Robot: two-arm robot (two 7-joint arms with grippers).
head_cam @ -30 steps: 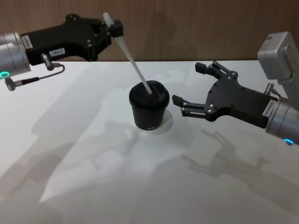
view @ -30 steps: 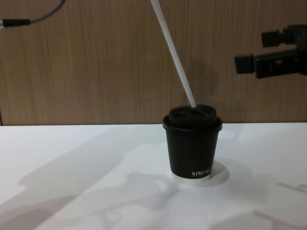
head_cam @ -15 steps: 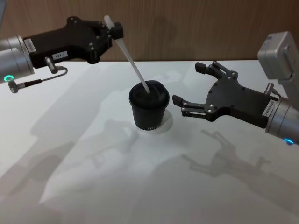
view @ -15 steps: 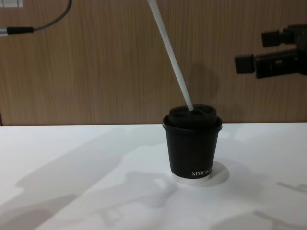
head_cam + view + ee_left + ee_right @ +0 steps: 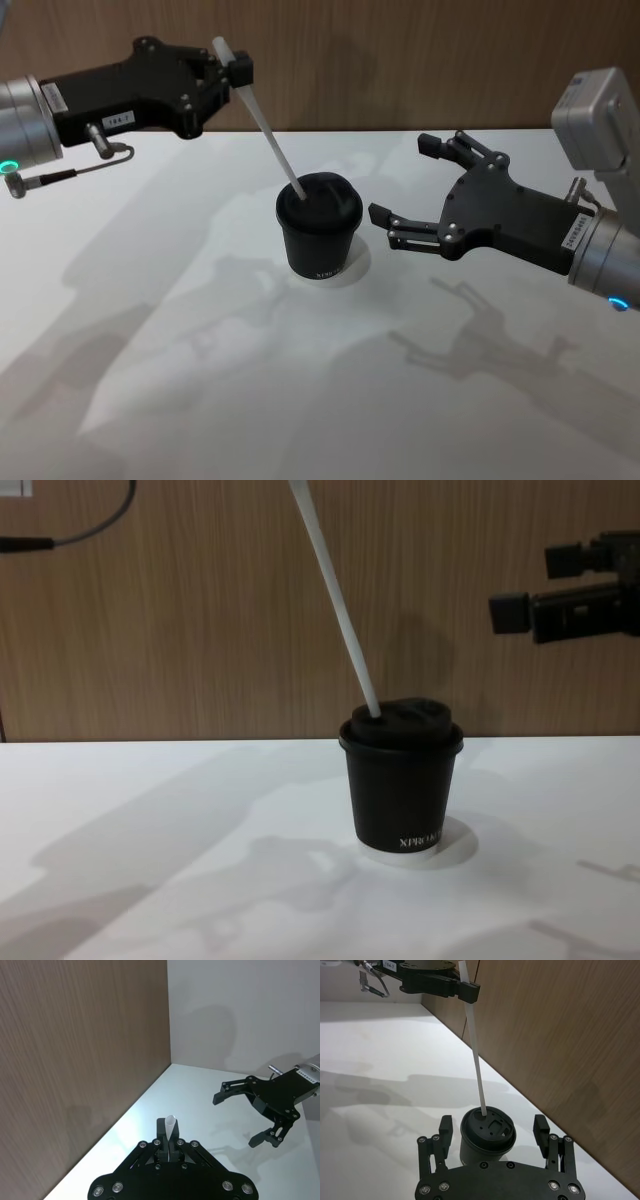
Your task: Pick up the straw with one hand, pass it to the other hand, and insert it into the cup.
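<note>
Black, screw-studded left pincer (image 5: 236,68), white label, silver wrist.

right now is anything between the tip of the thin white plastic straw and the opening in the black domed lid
Nothing visible. The left gripper holds the thin white plastic straw tilted, its lower tip resting on the black domed lid of the black paper cup. Whether the tip sits in the opening is unclear. The right gripper hangs open beside the cup.

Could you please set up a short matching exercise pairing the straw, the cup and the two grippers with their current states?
Things:
1. straw
2. cup
3. left gripper
4. right gripper

States:
A. open, beside the cup
B. upright on the table, lid on
C. tilted, lower tip at the lid
D. shut on the straw's upper end

Pairs: 1-C, 2-B, 3-D, 4-A
</note>
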